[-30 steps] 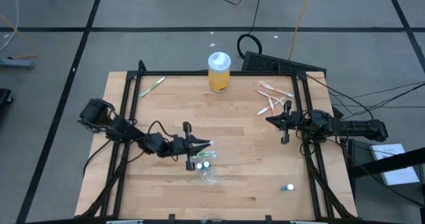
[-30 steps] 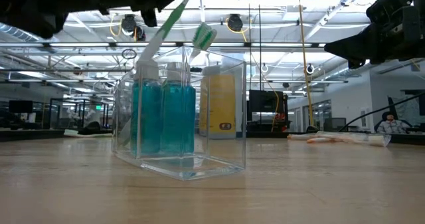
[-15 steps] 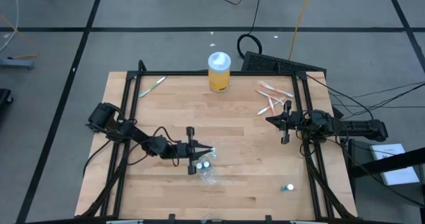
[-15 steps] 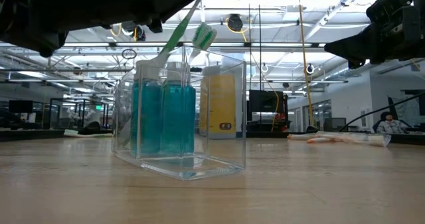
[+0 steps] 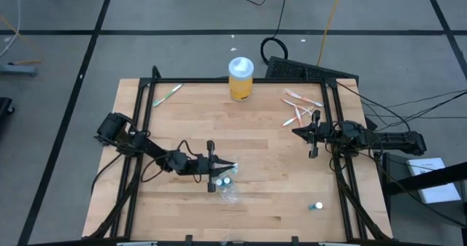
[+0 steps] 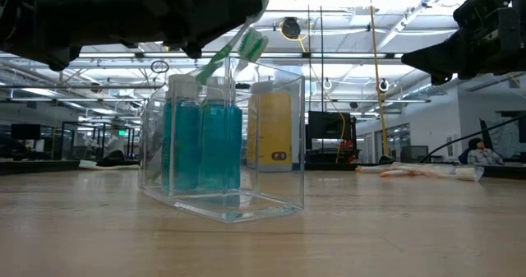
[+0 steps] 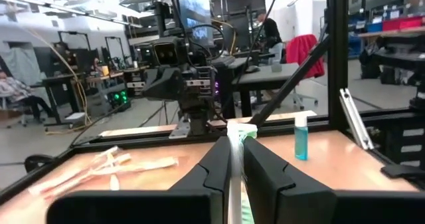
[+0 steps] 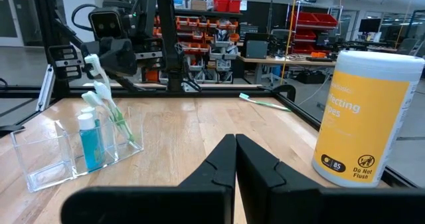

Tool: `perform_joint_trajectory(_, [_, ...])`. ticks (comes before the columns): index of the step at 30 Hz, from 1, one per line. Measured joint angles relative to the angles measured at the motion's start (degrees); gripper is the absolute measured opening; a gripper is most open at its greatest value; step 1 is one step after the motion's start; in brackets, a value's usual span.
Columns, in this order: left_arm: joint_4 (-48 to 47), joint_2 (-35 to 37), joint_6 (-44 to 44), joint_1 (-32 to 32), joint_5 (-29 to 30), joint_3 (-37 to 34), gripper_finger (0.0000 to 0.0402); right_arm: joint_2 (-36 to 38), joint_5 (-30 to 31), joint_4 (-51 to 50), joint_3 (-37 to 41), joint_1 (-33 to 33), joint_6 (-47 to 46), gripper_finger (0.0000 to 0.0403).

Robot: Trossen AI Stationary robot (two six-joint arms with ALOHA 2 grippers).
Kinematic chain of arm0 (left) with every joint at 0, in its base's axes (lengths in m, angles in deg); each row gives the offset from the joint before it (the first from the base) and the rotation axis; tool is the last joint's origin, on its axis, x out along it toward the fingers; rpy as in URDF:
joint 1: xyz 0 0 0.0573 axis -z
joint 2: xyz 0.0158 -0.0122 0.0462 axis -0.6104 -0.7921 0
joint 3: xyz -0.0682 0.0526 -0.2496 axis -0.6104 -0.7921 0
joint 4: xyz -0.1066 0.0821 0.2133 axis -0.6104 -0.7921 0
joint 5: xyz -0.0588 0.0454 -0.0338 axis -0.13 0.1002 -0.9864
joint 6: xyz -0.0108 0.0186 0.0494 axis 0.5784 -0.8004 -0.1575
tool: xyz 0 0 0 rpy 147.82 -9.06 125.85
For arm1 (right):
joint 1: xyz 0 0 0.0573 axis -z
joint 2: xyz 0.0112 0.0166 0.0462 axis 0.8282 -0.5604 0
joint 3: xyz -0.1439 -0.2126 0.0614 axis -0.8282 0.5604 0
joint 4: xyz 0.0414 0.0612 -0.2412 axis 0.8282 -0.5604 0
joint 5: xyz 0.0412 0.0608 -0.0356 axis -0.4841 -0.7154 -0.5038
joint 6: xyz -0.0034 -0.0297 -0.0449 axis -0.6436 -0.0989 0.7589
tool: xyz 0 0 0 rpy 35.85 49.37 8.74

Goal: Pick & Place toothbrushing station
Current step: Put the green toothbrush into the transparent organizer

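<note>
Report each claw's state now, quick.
Left claw: closed on the white-and-green plastic toothbrush above the clear plastic station.
Right claw: shut, holding nothing.

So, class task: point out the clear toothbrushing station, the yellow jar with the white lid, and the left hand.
toothbrushing station (image 6: 271, 145): low view, on its clear front wall.
yellow jar (image 5: 241, 87): high view, on its yellow side below the white lid.
left hand (image 5: 232, 165): high view, midway between its fingertips, over the station.
</note>
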Motion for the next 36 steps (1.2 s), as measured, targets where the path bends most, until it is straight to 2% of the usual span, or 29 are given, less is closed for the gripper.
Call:
perform_joint_trajectory(9, [-0.3,0.0,1.0,0.0,-1.3,0.0,0.0033,0.0,0.0,0.0,0.0,0.0,0.0,0.0004])
perform_joint_trajectory(17, [1.1,0.0,2.7,0.0,0.7,0.0,0.0039,0.0,0.0,0.0,0.0,0.0,0.0,0.0004])
perform_joint_trajectory(29, [1.0,0.0,1.9,1.6,10.1,0.0,0.0155,0.0,0.0,0.0,0.0,0.0,0.0,0.0004])
perform_joint_trajectory(36, [3.5,0.0,-1.9,2.7,10.6,0.0,0.0189,0.0,0.0,0.0,0.0,0.0,0.0,0.0004])
